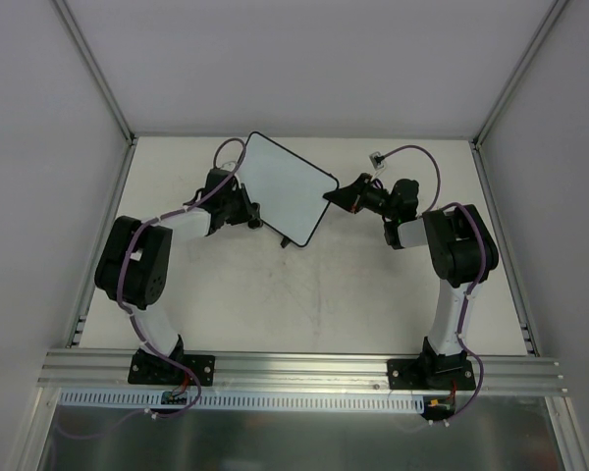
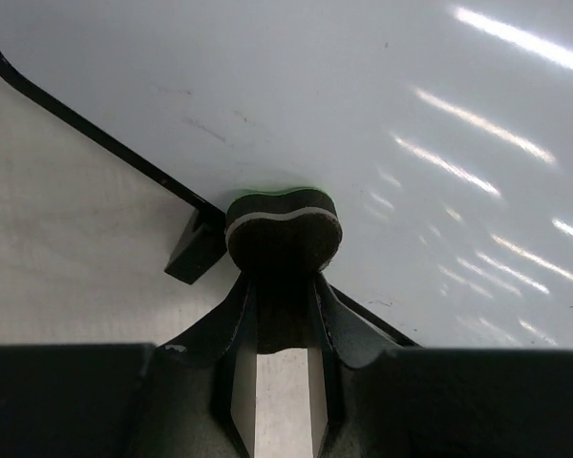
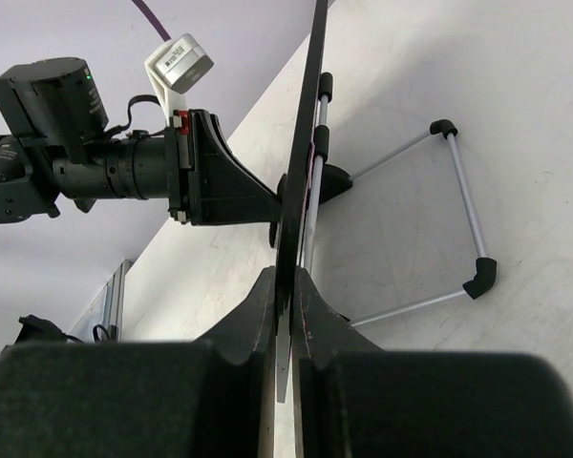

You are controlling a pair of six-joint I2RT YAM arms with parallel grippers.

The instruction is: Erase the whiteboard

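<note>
Right gripper [image 3: 288,286] clamps the edge of the whiteboard [image 1: 283,186], propping it tilted above the desk [image 1: 304,294]. Left gripper [image 2: 283,277], clenched on a small eraser [image 2: 283,229], presses it to the board face, apparently for wiping.

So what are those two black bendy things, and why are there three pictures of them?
They are two robot arms bolted to a table. One picture looks down from above. The other two come from little cameras on each arm's wrist, so you see its own fingers up close.

The white rectangle between them is a whiteboard. The right gripper pinches its edge; that wrist camera sees the board edge-on, like a thin dark line, with a wire stand behind it. The left gripper holds a small dark pad pressed against the board's white face, probably the eraser. The board looks almost clean, with only faint marks.
</note>
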